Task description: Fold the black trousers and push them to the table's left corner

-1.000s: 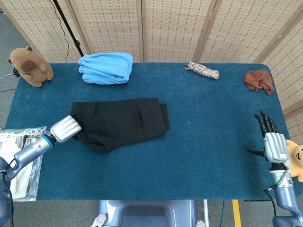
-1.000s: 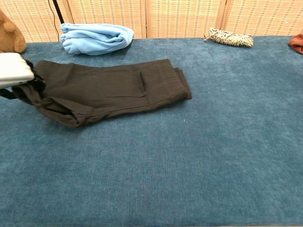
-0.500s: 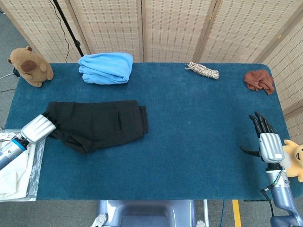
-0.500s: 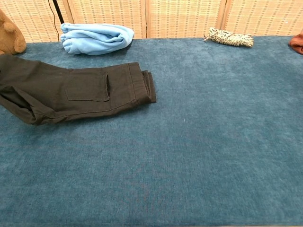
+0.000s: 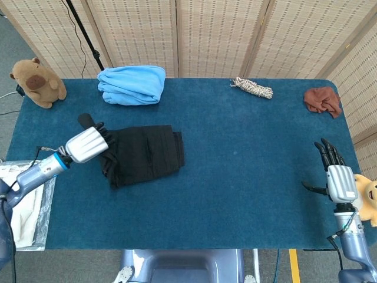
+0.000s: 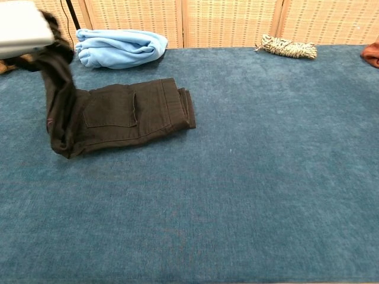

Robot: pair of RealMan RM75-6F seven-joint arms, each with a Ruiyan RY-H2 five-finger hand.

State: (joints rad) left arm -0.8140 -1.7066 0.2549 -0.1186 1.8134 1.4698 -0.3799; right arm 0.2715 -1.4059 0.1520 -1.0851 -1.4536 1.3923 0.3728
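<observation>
The left hand's fingers [image 5: 99, 131] are clamping the leg end of the black trousers [image 5: 147, 153], and the left hand [image 5: 87, 143] is now holding that end lifted off the table [image 5: 247, 177]; half a second ago the hand was lower and further left, near the table's left edge, with the trousers stretched out flat. In the chest view the left hand [image 6: 23, 28] is sitting at the top left corner with the dark cloth hanging down from it in a vertical fold, while the waistband part of the black trousers [image 6: 136, 112] is lying flat on the blue surface. That waistband end is staying where it was half a second ago, left of the table's middle.

The right hand [image 5: 337, 174] is hovering by the table's right edge, fingers straight, slightly apart and holding nothing, and has barely shifted.

Along the far edge, unchanged, are lying a folded blue towel [image 5: 132, 84], a coil of rope [image 5: 252, 88] and a crumpled brown cloth [image 5: 322, 100]. A brown plush toy [image 5: 36, 82] is sitting at the far left corner.
</observation>
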